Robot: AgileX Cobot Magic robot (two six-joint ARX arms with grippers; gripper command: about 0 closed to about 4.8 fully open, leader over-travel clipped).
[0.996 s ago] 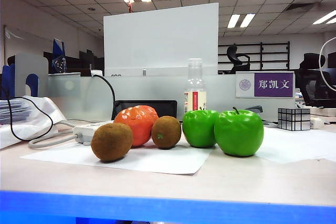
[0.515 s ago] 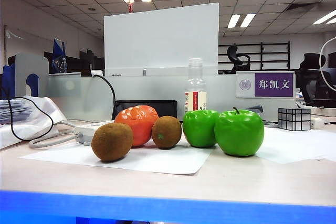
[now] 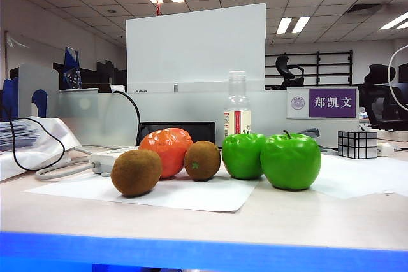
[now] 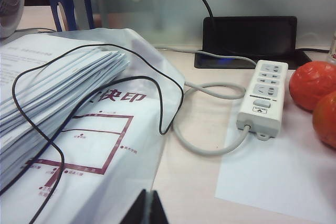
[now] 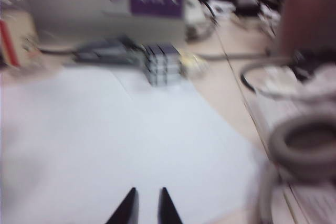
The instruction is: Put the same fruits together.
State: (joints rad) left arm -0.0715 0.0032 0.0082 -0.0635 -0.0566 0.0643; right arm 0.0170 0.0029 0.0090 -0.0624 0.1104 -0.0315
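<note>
The left gripper (image 4: 146,208) was closed, its two fingertips meeting with nothing between them. It sat low over the table beside a bagged paper stack (image 4: 63,114). Ahead of it lay a power strip (image 4: 263,98), and beyond the strip, off to one side, two tangerines (image 4: 314,85) at the edge of the left wrist view. No fruit lay directly in line with the jaws.

The right gripper (image 5: 144,208) stood with its jaws a narrow gap apart and held nothing. Its view was blurred. It pointed over a bare white sheet (image 5: 105,145) toward a mirror cube (image 5: 165,64) well ahead. No fruit appeared in the right wrist view.

Neither gripper appeared in the exterior view. There the fruit sat in a row on the sheet: a kiwi (image 3: 136,172) nearest the camera, a tangerine (image 3: 167,150) behind it, a second kiwi (image 3: 202,160), then two apples (image 3: 290,160) touching each other. A bottle (image 3: 237,113) stood behind them.

The apples were already paired, as were the tangerines in the left wrist view. The kiwis were close but apart, the front tangerine partly behind the gap. Judged from this, the left arm was nearer the kiwis and tangerines; a kiwi's long axis lay roughly across the row. Both arms appeared drawn back from the fruit.
</note>
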